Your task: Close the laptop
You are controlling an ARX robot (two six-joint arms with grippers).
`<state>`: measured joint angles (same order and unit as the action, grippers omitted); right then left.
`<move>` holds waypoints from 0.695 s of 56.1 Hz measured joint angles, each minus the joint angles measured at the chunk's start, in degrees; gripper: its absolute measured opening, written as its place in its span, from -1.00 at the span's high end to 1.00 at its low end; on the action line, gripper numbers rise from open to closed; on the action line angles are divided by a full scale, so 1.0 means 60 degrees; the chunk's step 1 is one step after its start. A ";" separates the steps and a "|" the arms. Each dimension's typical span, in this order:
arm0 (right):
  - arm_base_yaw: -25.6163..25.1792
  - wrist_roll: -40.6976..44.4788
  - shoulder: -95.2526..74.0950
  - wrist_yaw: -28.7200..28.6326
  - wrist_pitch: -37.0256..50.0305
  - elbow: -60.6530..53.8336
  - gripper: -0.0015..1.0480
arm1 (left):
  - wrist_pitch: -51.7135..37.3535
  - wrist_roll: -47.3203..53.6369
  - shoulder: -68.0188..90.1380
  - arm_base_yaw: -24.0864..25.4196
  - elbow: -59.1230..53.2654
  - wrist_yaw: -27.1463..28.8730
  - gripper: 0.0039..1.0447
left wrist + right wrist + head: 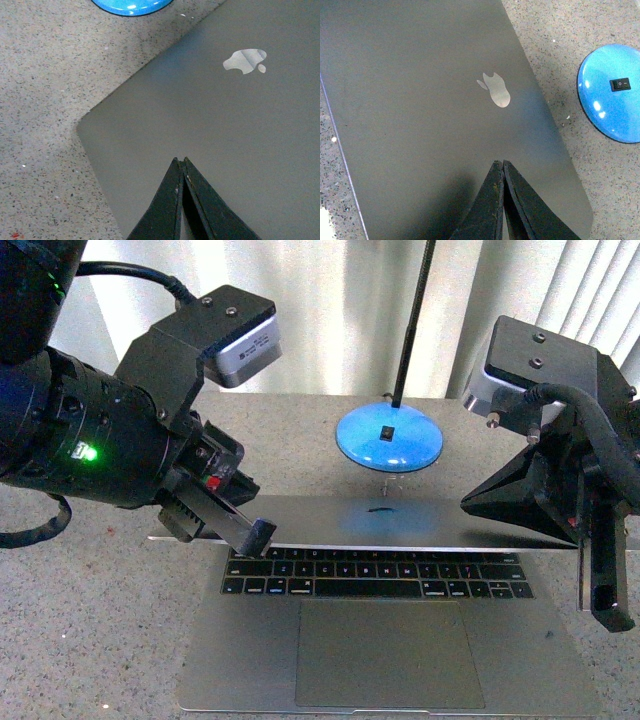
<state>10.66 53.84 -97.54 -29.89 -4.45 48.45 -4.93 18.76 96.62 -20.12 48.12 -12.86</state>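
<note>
- Left gripper (181, 161) right up close, on a bulky black arm that fills the 9 o'clock side of the front view, with a green light (88, 452) glowing on its housing. Both fingers are pinched together to a single point, nothing between them.
- That point sits over the matt grey lid (400, 520), near its 9 o'clock corner. Whether it actually presses on the metal, I cannot tell.
- Thin silver-grey metal laptop (240, 660) lies square in the middle of the speckled grey desk (90, 620), base flat. The lid is tipped low over the back of the deck, not down yet.
- Black keys (380, 575) and the large trackpad (385, 650) are in plain sight, at 6 o'clock from the lid's edge.
- Right gripper (501, 162) comes in at 3 o'clock, fingers likewise pressed tight together and empty. Its tip is over the lid, close to the shiny apple logo (495, 92).
- Round glossy blue lamp base (390, 445) stands on the desk at 12 o'clock, just behind the laptop, with a black rocker switch (620, 84) on top and a thin black stem (415, 320) rising from it.
- Its blue shows as a faint reflection on the lid.
- Pale curtain (330, 310) folds hang at the back.
</note>
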 joint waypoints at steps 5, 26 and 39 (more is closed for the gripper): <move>-0.0022 0.0018 -0.0062 -0.0004 0.0004 -0.0007 0.94 | -0.0029 -0.0011 0.0066 -0.0055 -0.0047 -0.0022 0.94; -0.0066 0.0106 -0.0251 -0.0025 0.0080 -0.0069 0.94 | -0.0233 -0.0146 0.0273 -0.0149 -0.0168 -0.0044 0.94; -0.0066 0.0186 -0.0415 -0.0025 0.0160 -0.0124 0.94 | -0.0375 -0.0178 0.0364 -0.0168 -0.0295 -0.0073 0.94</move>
<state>10.26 54.96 -100.03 -30.04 -3.49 47.70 -7.18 17.69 98.80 -21.12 46.35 -13.30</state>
